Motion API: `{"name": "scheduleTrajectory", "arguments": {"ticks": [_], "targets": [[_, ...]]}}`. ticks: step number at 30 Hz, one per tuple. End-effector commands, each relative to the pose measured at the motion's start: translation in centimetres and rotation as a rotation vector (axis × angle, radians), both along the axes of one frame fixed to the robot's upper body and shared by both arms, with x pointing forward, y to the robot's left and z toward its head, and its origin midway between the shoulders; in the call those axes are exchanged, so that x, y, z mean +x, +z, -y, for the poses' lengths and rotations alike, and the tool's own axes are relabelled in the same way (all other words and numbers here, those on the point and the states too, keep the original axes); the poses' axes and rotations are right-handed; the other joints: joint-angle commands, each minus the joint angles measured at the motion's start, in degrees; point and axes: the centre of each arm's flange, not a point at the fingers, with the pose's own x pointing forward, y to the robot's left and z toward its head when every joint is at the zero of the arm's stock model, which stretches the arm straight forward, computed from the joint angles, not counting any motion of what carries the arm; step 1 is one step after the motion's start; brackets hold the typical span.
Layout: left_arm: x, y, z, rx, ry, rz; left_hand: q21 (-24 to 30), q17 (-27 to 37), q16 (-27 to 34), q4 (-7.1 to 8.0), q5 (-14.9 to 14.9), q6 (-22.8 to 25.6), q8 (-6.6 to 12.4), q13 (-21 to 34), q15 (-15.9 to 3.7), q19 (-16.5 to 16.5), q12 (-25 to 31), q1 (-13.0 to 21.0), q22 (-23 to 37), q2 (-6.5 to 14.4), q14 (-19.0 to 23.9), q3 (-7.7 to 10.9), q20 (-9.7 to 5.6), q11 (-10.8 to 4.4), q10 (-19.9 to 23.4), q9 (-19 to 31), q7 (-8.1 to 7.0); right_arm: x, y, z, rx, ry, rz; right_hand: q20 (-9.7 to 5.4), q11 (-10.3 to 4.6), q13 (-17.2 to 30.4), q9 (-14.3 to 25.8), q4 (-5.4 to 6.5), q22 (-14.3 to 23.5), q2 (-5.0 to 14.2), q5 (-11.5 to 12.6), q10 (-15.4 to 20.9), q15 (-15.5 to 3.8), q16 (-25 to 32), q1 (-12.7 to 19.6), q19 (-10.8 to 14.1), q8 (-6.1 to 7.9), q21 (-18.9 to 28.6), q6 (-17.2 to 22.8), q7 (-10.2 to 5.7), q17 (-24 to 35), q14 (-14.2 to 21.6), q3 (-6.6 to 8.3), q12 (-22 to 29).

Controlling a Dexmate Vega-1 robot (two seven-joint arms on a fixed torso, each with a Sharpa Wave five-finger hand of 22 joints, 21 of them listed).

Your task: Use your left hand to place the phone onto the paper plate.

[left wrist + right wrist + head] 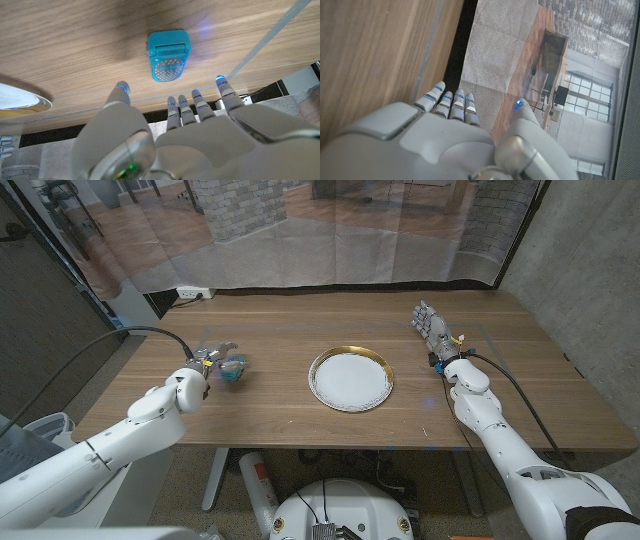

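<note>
Beside the paper plate (350, 378), phone (168, 55) faces spread fingers (197, 102).

Wooden table (300, 315), grey concrete wall (590, 270)

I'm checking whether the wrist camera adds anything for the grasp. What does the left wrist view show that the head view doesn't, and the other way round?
Left wrist view alone: the phone's detail, a turquoise body with a window-like panel and a speckled round grille, lying on the wood beyond the spread fingers, which do not touch it.

Head view alone: the whole paper plate with its gold rim, bare, mid-table, and the right hand open at the table's right side.

Both: the left hand, the phone, the wooden table, and part of the plate.
</note>
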Motion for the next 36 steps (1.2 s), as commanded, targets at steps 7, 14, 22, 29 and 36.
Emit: {"name": "scheduleTrajectory", "arguments": {"ticks": [7, 14, 22, 29, 36], "targets": [[1.1, 0.0, 0.0, -0.026, -0.015, -0.04, 0.43, 0.13, 0.52, -0.6, -0.38, 0.28, -0.22, 0.29, 0.06, 0.82, 0.12, 1.2, 0.09, 0.11, 0.81, 0.42, 0.24, -0.09, 0.32, 0.35, -0.04, 0.1, 0.0, -0.1, 0.001, -0.007, 0.0, -0.86, -0.04, 0.11, 0.26, 0.1, 0.17, 0.3, 0.12, 0.23, -0.02, 0.65, 0.52, 0.87, 0.29, 0.03, 0.35, -0.12, 0.15, 0.77, -0.32, 0.22], [1.6, -0.1, 0.4, -0.019, -0.022, -0.058, 0.46, 0.14, 0.59, -0.74, -0.42, 0.45, -0.18, 0.31, -0.04, 1.05, 0.15, 1.55, 0.1, 0.19, 1.04, 0.53, 0.23, -0.14, 0.42, 0.36, 0.0, 0.0, -0.1, 0.0, 0.006, -0.012, -0.002, -0.84, 0.02, 0.11, 0.26, 0.11, 0.18, 0.31, 0.13, 0.28, 0.0, 0.63, 0.52, 0.88, 0.29, 0.0, 0.35, -0.12, 0.16, 0.81, -0.34, 0.24], [2.1, -0.4, 0.9, -0.021, -0.017, -0.079, 0.74, 0.17, 0.77, -1.13, -0.49, 0.94, -0.05, 0.34, -0.16, 2.12, 0.29, 2.73, 0.17, 0.71, 1.76, 1.04, 0.15, -0.48, 0.84, 0.38, -0.04, 0.0, -0.1, 0.1, 0.005, -0.012, -0.004, -0.89, -0.01, 0.11, 0.26, 0.1, 0.19, 0.33, 0.14, 0.26, -0.1, 0.59, 0.54, 0.9, 0.3, -0.04, 0.39, -0.11, 0.17, 0.8, -0.37, 0.22], [2.4, -0.5, 1.2, -0.014, -0.018, -0.088, 1.15, 0.17, 0.99, -1.43, -0.62, 1.28, 0.03, 0.37, 0.02, 3.47, 0.38, 3.67, 0.25, 1.08, 2.58, 1.42, 0.07, -0.54, 1.15, 0.4, -0.05, 0.0, 0.0, 0.2, 0.002, -0.011, -0.002, -0.86, -0.02, 0.11, 0.26, 0.11, 0.2, 0.34, 0.14, 0.24, -0.03, 0.57, 0.54, 0.89, 0.28, -0.08, 0.33, -0.13, 0.18, 0.79, -0.39, 0.21], [2.5, -0.5, 1.5, -0.011, -0.019, -0.097, 2.63, 0.18, 1.34, -2.44, -1.23, 2.03, 0.14, 0.43, -0.37, 8.14, 0.54, 6.88, 0.44, 1.98, 4.48, 2.66, -0.06, -0.79, 1.93, 0.44, -0.34, 0.1, -0.1, 0.2, 0.004, -0.008, -0.005, -0.88, -0.07, 0.11, 0.26, 0.11, 0.21, 0.34, 0.14, 0.24, -0.03, 0.57, 0.53, 0.91, 0.27, -0.11, 0.3, -0.17, 0.19, 0.85, -0.43, 0.21]]}}
